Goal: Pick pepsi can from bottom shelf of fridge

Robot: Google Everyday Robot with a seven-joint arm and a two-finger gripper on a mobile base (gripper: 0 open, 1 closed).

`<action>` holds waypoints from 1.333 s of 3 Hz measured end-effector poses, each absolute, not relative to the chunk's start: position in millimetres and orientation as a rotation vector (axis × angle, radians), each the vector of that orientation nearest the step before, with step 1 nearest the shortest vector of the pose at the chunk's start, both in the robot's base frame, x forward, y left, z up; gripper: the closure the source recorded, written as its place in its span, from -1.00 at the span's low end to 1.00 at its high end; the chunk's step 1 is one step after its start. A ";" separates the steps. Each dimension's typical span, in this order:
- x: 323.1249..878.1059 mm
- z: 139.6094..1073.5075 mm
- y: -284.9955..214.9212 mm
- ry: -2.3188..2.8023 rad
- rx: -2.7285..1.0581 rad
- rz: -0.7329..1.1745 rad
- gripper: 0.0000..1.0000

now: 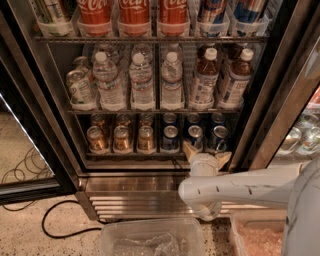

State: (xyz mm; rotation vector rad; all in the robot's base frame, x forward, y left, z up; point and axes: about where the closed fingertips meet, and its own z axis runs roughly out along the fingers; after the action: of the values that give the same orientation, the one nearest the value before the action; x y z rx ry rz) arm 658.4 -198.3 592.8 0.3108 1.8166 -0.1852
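Observation:
The fridge [55, 115] stands open. Its bottom shelf [125, 155] holds gold-brown cans [121, 138] on the left and several dark-blue pepsi cans on the right. The front pepsi cans are at left [170, 139], middle [195, 135] and right [218, 138]. My gripper [206, 154] is open at the shelf's front edge, just below and in front of the middle and right pepsi cans. Its tan fingertips [189, 148] spread to either side and hold nothing. The white arm [235, 187] reaches in from the right.
Water and tea bottles [142, 82] fill the middle rack, red Coca-Cola cans [134, 12] the rack above. The ribbed steel base panel [130, 195] lies below the shelf. Clear plastic bins [150, 240] sit on the floor in front, and a black cable [55, 220] lies at the left.

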 end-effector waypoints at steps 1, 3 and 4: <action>650.2 584.0 -204.3 1.807 0.300 -0.201 -1.00; 618.2 573.1 -214.5 1.762 0.249 -0.232 -0.68; 607.8 571.3 -215.6 1.723 0.216 -0.254 -0.24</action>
State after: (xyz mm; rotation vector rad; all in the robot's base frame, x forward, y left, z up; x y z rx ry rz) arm 607.8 -215.6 571.3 0.2157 1.7230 -0.2537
